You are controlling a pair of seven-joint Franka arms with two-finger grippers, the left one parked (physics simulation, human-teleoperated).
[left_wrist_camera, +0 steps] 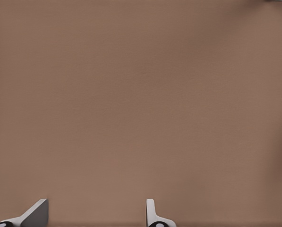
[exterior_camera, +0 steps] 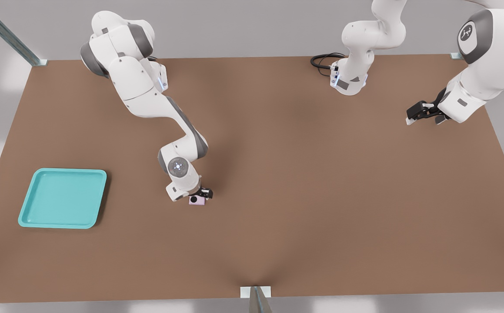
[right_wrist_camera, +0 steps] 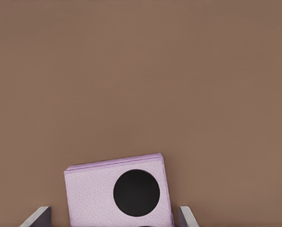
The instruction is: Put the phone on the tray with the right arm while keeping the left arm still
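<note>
Tray [exterior_camera: 34, 204]: I saw it lying flat on the brown worktop [exterior_camera: 321, 195] at the front view's left, well apart from everything else, its inside plain.

Right arm [exterior_camera: 147, 100]: it reached from the worktop's far edge down toward the middle-left, its wrist low over the phone.

Hand [exterior_camera: 202, 194]: it sat right at the phone, just above the worktop. In the right wrist view I had one finger [right_wrist_camera: 37, 216] on each side of the phone, spread a little wider than it. I saw a thin gap on both sides, so nothing was pinched.

Phone [exterior_camera: 197, 200]: it lay on the worktop between the fingers, well to the front view's right of the tray. Its back was turned up.

Phone heading [right_wrist_camera: 118, 193]: in the right wrist view it sat skewed, edges tilted against the line of the fingers. It looked close to square, so I could not name a long axis.

Hidden parts: the phone's near edge was cut off in the right wrist view, and I saw only one black circle whole. In the front view the hand covered part of the phone.
</note>
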